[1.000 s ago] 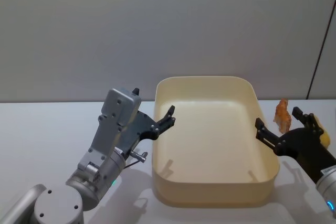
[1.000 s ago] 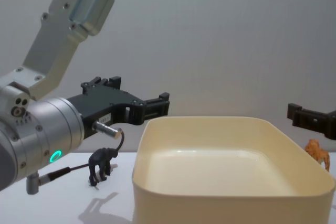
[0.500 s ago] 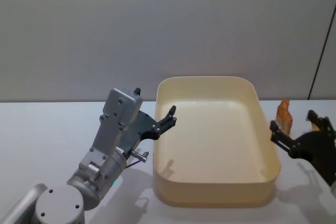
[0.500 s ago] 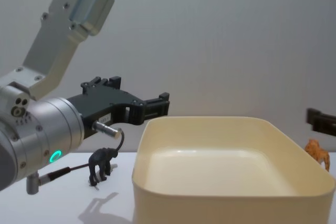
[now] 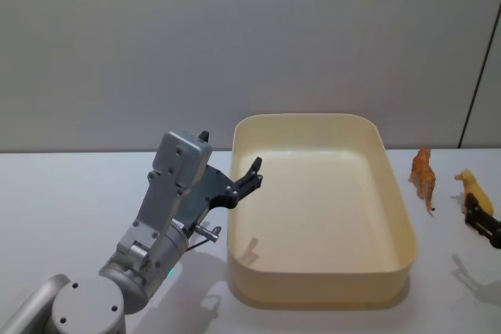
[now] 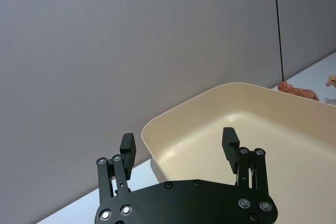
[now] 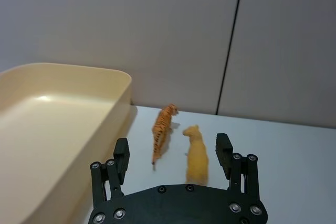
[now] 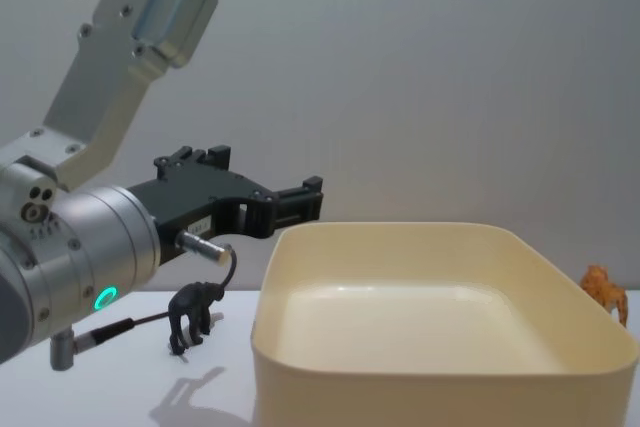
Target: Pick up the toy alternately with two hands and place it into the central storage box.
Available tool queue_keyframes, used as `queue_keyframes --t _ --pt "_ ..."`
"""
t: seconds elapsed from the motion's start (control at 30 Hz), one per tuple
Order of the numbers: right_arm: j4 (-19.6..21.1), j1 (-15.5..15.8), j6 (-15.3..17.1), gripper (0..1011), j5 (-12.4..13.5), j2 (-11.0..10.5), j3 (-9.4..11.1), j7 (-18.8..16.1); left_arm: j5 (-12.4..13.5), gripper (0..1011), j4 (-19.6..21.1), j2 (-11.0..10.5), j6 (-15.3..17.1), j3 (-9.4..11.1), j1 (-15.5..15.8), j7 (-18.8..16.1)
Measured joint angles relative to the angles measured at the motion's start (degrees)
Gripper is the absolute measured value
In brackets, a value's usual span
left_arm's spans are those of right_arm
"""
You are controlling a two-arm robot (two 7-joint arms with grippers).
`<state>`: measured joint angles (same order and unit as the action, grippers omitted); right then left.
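Observation:
The cream-yellow storage box (image 5: 401,234) sits mid-table with nothing inside. Left of it my left gripper (image 5: 229,154) hovers open by the rim, empty; its two fingers (image 6: 230,142) frame the box (image 6: 173,117). A black monkey toy (image 8: 193,314) stands on the table under that arm. To the right of the box stand an orange tiger (image 5: 423,175) and a yellow animal (image 5: 474,192). My right gripper (image 5: 484,223) is at the far right edge, low by the yellow animal. Its wrist view shows it open (image 7: 173,153), the tiger (image 7: 163,126) and yellow animal (image 7: 197,155) just ahead.
A grey wall runs behind the white table (image 5: 63,193). The left arm's silver body (image 8: 70,247) with a green ring light stands large at the chest view's left. The tiger (image 8: 605,293) peeks past the box's right wall (image 8: 440,367).
My right gripper has drawn back to the right, away from the box's right wall, and left the chest view. The left arm and the toys have not moved.

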<state>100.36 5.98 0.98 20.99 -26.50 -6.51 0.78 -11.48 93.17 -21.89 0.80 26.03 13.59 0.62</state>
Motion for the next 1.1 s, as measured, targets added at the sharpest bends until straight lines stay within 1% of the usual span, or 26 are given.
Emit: queue_keyframes --t 0.13,0.2,0.4,0.43,0.5,0.6,0.73,0.77,0.83,0.93,1.07,1.1 --pt "-2.0 -0.1 0.5 1001 0.1 -0.4 0.6 0.4 0.0 1001 0.0 0.0 0.0 0.0 0.0 0.0" --pt "-2.3 -0.2 0.6 1001 0.1 -0.4 0.7 0.5 0.0 1001 0.0 0.0 0.0 0.0 0.0 0.0" --pt "-6.2 -2.4 1.5 1001 -0.7 0.2 0.5 0.5 0.0 1001 0.0 0.0 0.0 0.0 0.0 0.0" --pt "-7.5 -3.2 1.7 1001 -1.0 0.6 0.3 0.4 0.0 1001 0.0 0.0 0.0 0.0 0.0 0.0" --pt "-8.6 -3.9 1.9 1001 -1.4 0.9 0.2 0.4 0.0 1001 0.0 0.0 0.0 0.0 0.0 0.0" --pt "-11.9 -6.2 2.0 1001 -2.2 1.9 -0.3 0.1 0.0 1001 0.0 0.0 0.0 0.0 0.0 0.0" --pt "-14.7 -8.2 2.0 1001 -3.0 2.8 -0.8 -0.2 0.0 1001 0.0 0.0 0.0 0.0 0.0 0.0" --pt "-15.8 -9.2 2.0 1001 -3.3 3.3 -1.0 -0.4 0.0 1001 0.0 0.0 0.0 0.0 0.0 0.0" --pt "-17.6 -10.4 1.9 1001 -3.8 3.8 -1.3 -0.5 0.0 1001 0.0 0.0 0.0 0.0 0.0 0.0" --pt "-21.1 -12.9 1.4 1001 -5.0 5.1 -2.0 -0.9 0.0 1001 0.0 0.0 0.0 0.0 0.0 0.0" --pt "-24.4 -15.2 0.9 1001 -6.0 6.3 -2.7 -1.3 0.0 1001 0.0 0.0 0.0 0.0 0.0 0.0" --pt "-24.8 -15.5 0.8 976 -6.2 6.4 -2.8 -1.3 0.0 1001 0.0 0.0 0.0 0.0 0.0 0.0"
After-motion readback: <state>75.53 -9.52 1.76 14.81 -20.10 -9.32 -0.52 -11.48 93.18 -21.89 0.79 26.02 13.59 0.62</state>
